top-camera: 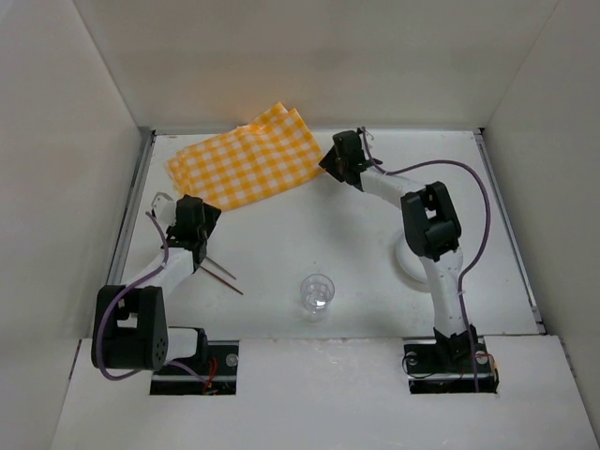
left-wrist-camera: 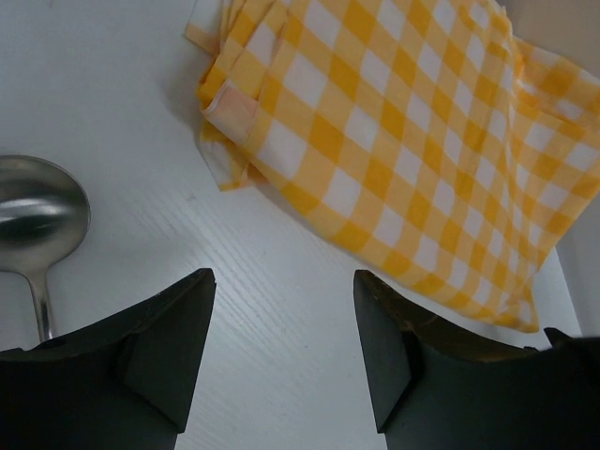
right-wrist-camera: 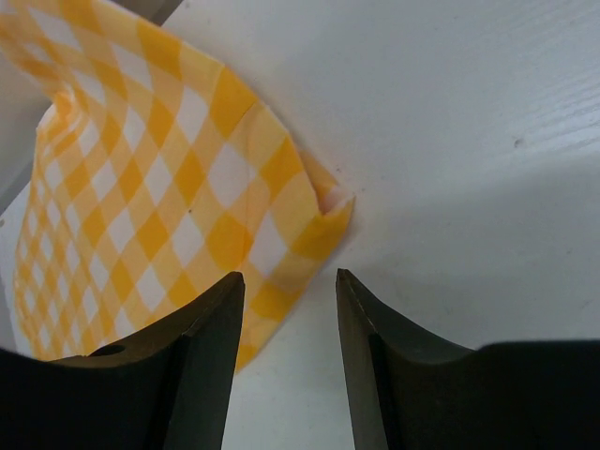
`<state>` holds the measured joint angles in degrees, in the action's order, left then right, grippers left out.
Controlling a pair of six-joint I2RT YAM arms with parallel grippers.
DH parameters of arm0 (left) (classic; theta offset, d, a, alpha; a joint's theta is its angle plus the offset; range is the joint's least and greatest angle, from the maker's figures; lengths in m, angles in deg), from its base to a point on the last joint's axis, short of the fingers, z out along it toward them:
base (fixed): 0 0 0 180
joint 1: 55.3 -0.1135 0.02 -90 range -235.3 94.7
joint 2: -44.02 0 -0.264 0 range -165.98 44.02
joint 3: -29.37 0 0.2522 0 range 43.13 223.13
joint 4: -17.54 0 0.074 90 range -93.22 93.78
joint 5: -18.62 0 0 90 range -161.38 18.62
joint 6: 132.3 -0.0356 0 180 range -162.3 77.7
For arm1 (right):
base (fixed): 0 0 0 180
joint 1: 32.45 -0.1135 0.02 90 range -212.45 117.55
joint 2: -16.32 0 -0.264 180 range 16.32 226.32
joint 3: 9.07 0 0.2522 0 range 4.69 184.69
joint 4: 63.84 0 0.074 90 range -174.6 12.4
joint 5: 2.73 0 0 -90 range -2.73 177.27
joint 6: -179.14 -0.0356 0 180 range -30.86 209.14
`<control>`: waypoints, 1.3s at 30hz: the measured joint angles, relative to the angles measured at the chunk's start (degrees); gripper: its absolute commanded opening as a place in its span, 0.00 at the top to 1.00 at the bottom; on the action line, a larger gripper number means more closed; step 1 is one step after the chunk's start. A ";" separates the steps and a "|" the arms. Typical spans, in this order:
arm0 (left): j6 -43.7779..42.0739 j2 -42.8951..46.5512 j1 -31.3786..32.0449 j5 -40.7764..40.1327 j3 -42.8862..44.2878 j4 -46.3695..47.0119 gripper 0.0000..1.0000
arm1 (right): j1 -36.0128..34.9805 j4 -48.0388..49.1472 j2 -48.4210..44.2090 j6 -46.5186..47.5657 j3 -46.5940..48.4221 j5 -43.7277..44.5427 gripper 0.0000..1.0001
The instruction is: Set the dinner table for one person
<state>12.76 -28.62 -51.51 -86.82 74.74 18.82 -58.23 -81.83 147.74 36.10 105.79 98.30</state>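
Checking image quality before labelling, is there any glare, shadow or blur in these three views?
Top external: soft, even light; the clear drinking glass shows only faint highlights. Left wrist: the shiny metal spoon carries bright reflections. Right wrist: a broad grey shadow covers the matte-white table beside the yellow-and-white checked cloth.

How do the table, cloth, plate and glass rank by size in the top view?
1. table
2. cloth
3. plate, partly hidden under the right arm, though its visible arc looks wider than the glass
4. glass
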 measured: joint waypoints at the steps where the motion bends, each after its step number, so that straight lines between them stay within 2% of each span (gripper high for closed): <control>1: 0.33 -0.70 -0.24 0.02 0.00 0.09 0.40 | 0.28 -1.01 0.90 -0.42 1.36 0.15 0.50; 5: 1.18 -2.58 -0.94 0.42 0.00 0.50 0.39 | 1.01 -5.05 5.01 -1.25 7.02 0.42 0.52; 6: 1.31 -2.71 -1.14 0.55 0.00 0.70 0.39 | 1.14 -5.92 6.05 -1.38 8.48 0.48 0.56; 8: 1.46 -2.71 -1.70 0.94 0.00 1.42 0.38 | 1.36 -7.96 8.26 -1.60 11.72 0.33 0.67; 11: 1.62 -2.71 -2.51 1.53 0.00 2.32 0.37 | 1.79 -10.38 11.26 -2.43 16.28 -0.55 0.92; 13: 1.64 -2.71 -2.97 1.79 -0.04 2.69 0.37 | 2.03 -10.75 11.45 -3.28 16.31 -1.18 0.98; 15: 1.66 -2.73 -3.19 1.97 -0.15 2.93 0.37 | 2.43 -8.63 9.94 -4.44 12.90 -1.75 0.99; 22: 2.12 -3.87 -2.86 2.51 -1.09 4.22 0.36 | 7.48 5.18 -10.56 -7.82 -22.62 -3.63 0.95; 25: 3.32 -5.90 -1.51 3.08 -1.18 5.62 0.36 | 10.80 9.35 -15.87 -8.46 -31.39 -3.76 0.92; 30: 6.23 -9.73 3.21 4.90 -1.18 9.22 0.37 | 12.31 15.37 -17.53 -8.70 -37.16 -3.78 0.84; 33: 8.31 -11.91 6.32 6.03 -1.18 11.61 0.41 | 11.89 17.57 -17.70 -8.68 -38.16 -3.98 0.76; 39: 12.52 -14.32 11.34 6.19 -1.18 13.94 0.46 | 11.45 18.91 -17.81 -7.82 -38.49 -4.24 0.71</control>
<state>25.29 -42.93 -40.16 -80.64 73.56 32.77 -46.78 -62.93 129.92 28.28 67.30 94.06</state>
